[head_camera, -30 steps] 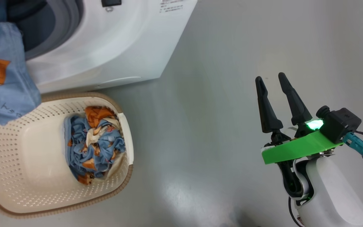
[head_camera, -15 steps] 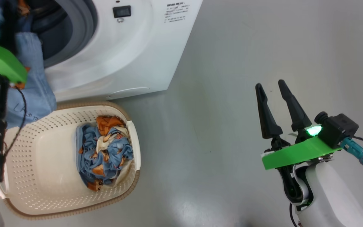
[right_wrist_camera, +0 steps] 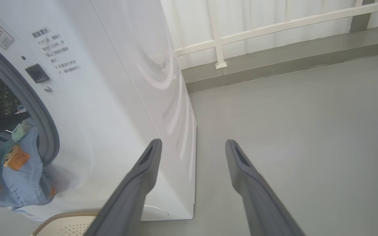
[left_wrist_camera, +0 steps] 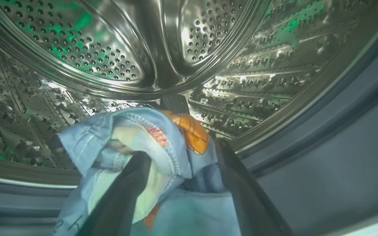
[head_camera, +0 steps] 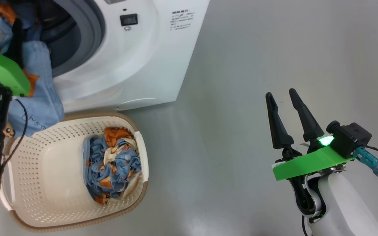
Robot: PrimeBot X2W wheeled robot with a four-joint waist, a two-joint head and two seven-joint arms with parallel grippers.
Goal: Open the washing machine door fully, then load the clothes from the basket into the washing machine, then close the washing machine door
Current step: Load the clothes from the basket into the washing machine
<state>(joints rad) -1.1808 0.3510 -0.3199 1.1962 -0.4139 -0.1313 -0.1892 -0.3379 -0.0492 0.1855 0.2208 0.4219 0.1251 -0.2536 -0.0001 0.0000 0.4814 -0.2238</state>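
In the last second the head camera swung, so more of the white washing machine (head_camera: 136,65) came into the picture, and the left arm moved into view too. The left gripper (left_wrist_camera: 166,144) reached into the mouth of the shiny drum (left_wrist_camera: 208,49). Its fingers were spread wide, and a blue cloth (head_camera: 41,88) lay over and between them, not pinched. The cloth's tail hung down the machine's front, just above the basket (head_camera: 44,203). I think this piece was about to go in but was not all in yet. More clothes (head_camera: 113,164) sat bunched at one end of the basket, so loading was far from done. The right gripper (head_camera: 281,93) had stayed over the floor (head_camera: 241,65), well apart, spread and holding nothing. The machine had a little black window (head_camera: 128,19) and printed lines (head_camera: 179,20) too small to read. Pen marks (head_camera: 33,119) on the cloth could not be made out. I could read no brand name.
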